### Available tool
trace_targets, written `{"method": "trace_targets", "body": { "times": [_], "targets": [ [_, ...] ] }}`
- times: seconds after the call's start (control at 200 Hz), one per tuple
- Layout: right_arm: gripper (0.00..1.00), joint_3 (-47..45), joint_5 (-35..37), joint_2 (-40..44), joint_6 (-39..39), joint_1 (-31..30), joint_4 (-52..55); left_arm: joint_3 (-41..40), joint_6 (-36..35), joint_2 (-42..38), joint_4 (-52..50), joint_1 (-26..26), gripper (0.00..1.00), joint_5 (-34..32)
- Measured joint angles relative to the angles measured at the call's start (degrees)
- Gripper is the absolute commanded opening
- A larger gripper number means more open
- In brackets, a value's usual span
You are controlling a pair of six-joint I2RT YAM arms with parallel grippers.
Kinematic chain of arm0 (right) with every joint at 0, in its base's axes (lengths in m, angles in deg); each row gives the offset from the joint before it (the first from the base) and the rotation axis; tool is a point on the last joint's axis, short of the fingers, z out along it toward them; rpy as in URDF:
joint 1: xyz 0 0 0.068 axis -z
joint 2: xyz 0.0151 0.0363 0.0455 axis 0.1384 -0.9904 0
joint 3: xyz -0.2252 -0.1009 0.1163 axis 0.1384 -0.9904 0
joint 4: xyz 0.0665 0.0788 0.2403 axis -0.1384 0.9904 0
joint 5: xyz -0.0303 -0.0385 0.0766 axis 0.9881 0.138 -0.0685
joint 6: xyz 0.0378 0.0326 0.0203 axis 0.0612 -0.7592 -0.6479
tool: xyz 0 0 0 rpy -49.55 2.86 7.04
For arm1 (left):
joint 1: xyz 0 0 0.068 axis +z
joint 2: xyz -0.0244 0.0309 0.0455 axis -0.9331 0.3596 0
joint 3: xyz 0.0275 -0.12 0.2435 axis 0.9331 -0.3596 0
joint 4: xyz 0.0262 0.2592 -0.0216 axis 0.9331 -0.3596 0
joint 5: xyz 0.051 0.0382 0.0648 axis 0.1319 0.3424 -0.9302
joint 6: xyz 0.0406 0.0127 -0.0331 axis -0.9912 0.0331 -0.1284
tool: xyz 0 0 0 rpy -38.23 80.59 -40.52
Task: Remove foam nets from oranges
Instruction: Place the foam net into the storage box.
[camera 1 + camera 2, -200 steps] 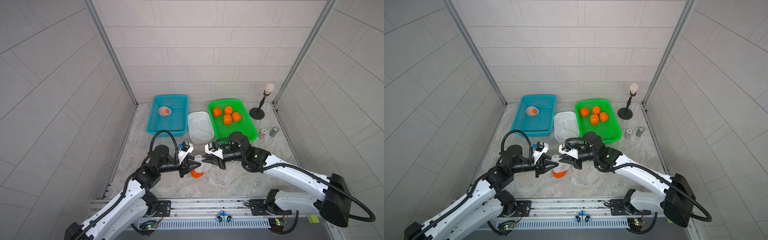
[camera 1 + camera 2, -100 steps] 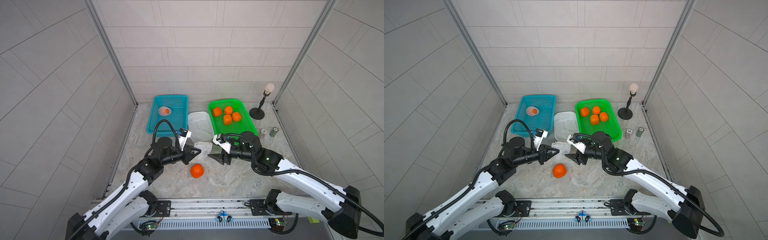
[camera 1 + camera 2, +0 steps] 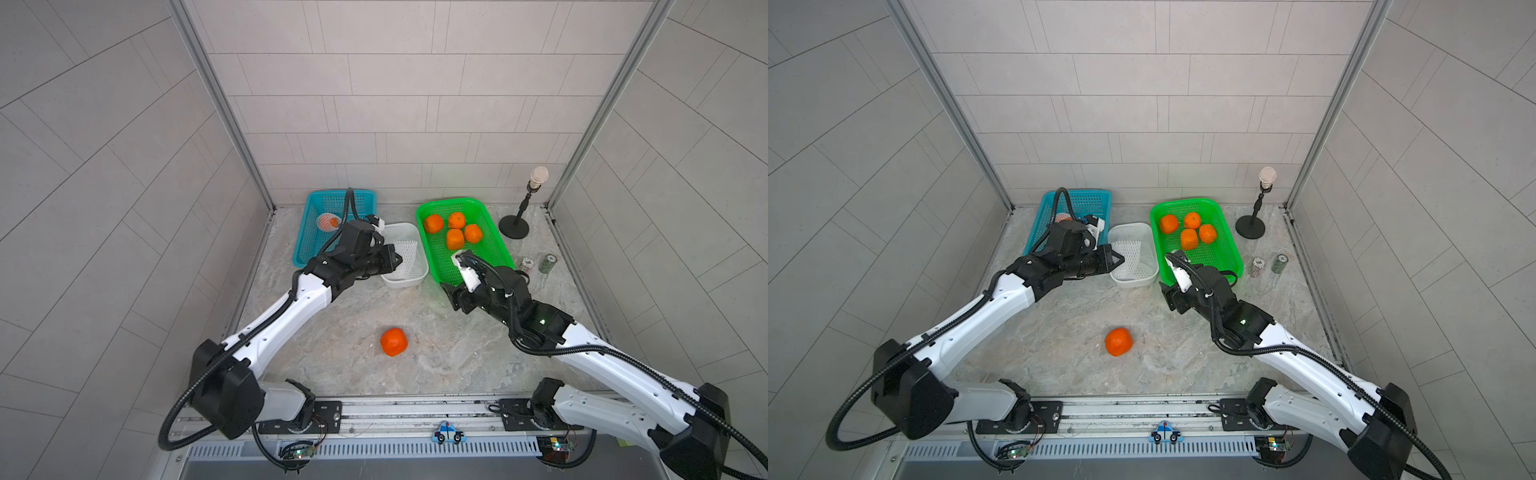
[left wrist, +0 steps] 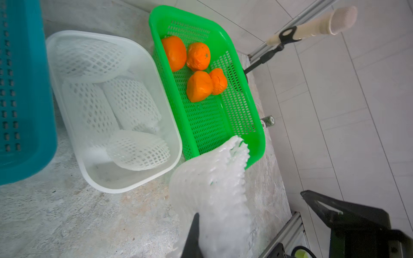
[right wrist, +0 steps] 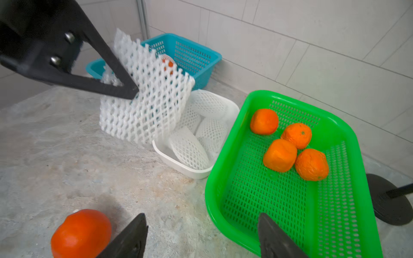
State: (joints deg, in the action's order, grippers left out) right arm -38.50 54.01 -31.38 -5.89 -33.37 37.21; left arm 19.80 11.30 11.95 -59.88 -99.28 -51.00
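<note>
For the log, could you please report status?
Left gripper shut on foam net near white tub. Right gripper open. Bare orange on table.

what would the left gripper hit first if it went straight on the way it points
Likely the green basket's side wall, after it and its net cross above the tub; height is hard to judge.

I am watching a mottled grey, stone-patterned tabletop (image 3: 457, 365). A bare orange (image 3: 393, 341) is lying on it alone, toward the near edge and well apart from everything else. Toward the back wall, a blue basket (image 3: 300, 245), a white tub (image 3: 405, 284) and a green basket (image 3: 449, 202) are sitting side by side. To the right, a microphone stand (image 3: 513, 227) is resting on its round black base, with a pale striped chip stack (image 3: 528, 263) and a dark green chip stack (image 3: 547, 262) sitting near it.
</note>
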Motion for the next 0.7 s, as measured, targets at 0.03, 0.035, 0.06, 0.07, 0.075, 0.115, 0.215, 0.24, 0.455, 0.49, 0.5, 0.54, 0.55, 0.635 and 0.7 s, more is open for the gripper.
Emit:
{"method": "trace_targets", "body": {
  "times": [0.03,0.035,0.06,0.07,0.075,0.115,0.215,0.24,0.455,0.49,0.5,0.54,0.55,0.635,0.7],
  "targets": [
    [0.8,0.52,0.63,-0.92,-0.28,0.04,0.42,1.27,0.79,1.2,-0.52,0.0,0.0,-0.98],
    [0.8,0.68,0.81,-1.11,-0.31,0.04,0.52,1.4,0.83,1.31,-0.57,0.0,0.0,-1.11],
    [0.81,1.16,1.27,-1.92,-0.52,0.13,0.85,2.43,1.68,2.34,-0.98,0.0,0.0,-1.99],
    [0.81,1.36,1.46,-2.21,-0.52,0.13,0.96,2.82,1.92,2.69,-1.18,0.0,0.0,-2.25],
    [0.81,1.49,1.57,-2.4,-0.55,0.13,1.01,2.93,2.03,2.84,-1.22,0.0,0.0,-2.34],
    [0.82,2.1,2.23,-3.41,-0.61,0.13,1.33,4.52,3.26,4.44,-1.79,0.0,0.0,-3.45],
    [0.85,3.06,3.26,-4.96,-0.66,0.13,1.33,8.87,6.62,9.18,-3.28,0.0,0.0,-5.75],
    [0.86,3.15,3.45,-5.2,-0.57,0.13,1.27,9.94,7.37,10.36,-3.69,0.0,0.0,-6.25],
    [0.98,3.56,4.44,-6.97,-0.79,0.13,1.29,20.04,12.7,21.62,-7.91,0.28,0.0,-7.26],
    [0.99,3.74,4.72,-7.19,-0.9,0.13,1.31,21.03,13.42,22.93,-8.09,0.5,0.0,-7.08],
    [0.99,3.78,4.79,-7.26,-0.92,0.13,1.31,21.2,13.57,23.17,-8.13,0.55,0.0,-7.02],
    [1.0,4.04,5.14,-7.48,-1.11,0.13,1.31,22.14,14.36,24.52,-8.24,0.74,0.0,-6.71],
    [1.0,4.09,5.25,-7.56,-1.2,0.13,1.31,22.4,14.58,24.92,-8.28,0.81,0.0,-6.62],
    [1.0,4.55,6.05,-7.91,-1.66,0.13,1.4,24.39,16.0,27.54,-8.37,1.42,0.0,-5.57],
    [1.0,4.9,6.43,-8.2,-1.92,0.13,1.4,25.75,17.11,29.57,-8.09,2.16,0.0,-4.61]
  ]
}}
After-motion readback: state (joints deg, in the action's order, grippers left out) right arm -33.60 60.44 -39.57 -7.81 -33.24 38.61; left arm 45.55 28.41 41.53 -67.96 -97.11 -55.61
